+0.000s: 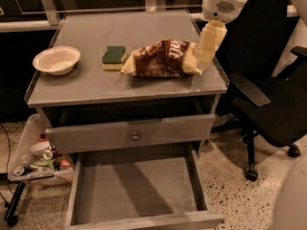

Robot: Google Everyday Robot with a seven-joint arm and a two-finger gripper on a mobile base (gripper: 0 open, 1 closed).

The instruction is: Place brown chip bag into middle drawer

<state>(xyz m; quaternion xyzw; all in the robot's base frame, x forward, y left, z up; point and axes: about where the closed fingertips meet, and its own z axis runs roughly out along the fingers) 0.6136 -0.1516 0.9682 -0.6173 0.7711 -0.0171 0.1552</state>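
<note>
The brown chip bag (160,59) is seen lying on its side on the desk (96,87), toward the right of the top. One pale end is pointed at the green sponge (114,57) and the other at the desk's right edge. The sponge is just beside the bag's left end; whether the two touch cannot be told. A white bowl (56,60) is set well apart at the left.

The claw (206,61) is hung tips-down from the arm at the bag's right end, against or just beside the pale crimped foil. Contact cannot be confirmed, and whether the claw is apart or together cannot be told.

The middle drawer (139,188) is pulled out low at the front, its flat grey floor showing, below a closed drawer front (96,137) with a small knob.

The bag is judged to be light, air-puffed and soft, with slick, crinkly foil that yields when pressed. Its contents are likely brittle, so a hard squeeze across the dark middle is best avoided. A hold is better taken on the flat crimped seam at the right end, or on a pinched fold of foil just inside it. Held by one end, the bag can be expected to dangle and swing, and slipping should be watched for. The drawer looks wide enough for the bag to be laid flat.
</note>
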